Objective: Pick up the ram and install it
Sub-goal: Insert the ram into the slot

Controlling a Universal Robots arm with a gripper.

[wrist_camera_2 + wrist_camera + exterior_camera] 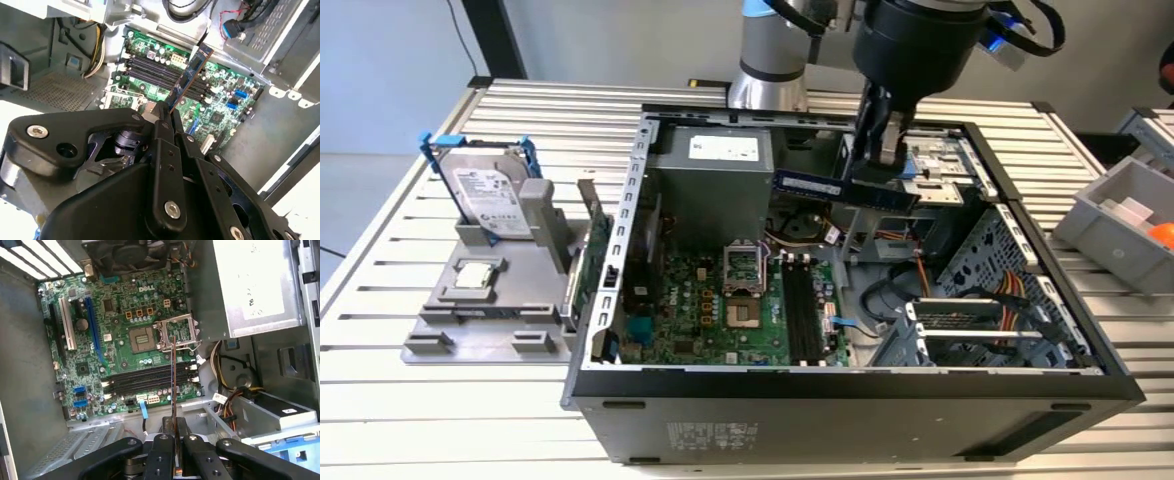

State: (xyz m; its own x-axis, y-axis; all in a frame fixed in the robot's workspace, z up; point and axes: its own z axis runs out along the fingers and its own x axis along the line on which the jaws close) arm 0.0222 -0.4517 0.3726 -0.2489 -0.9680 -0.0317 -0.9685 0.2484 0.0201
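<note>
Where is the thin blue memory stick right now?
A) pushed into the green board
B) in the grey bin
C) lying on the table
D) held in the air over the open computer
D: the end effector is shut on the ram, holding it above the open computer case, clear of the green board.
</note>
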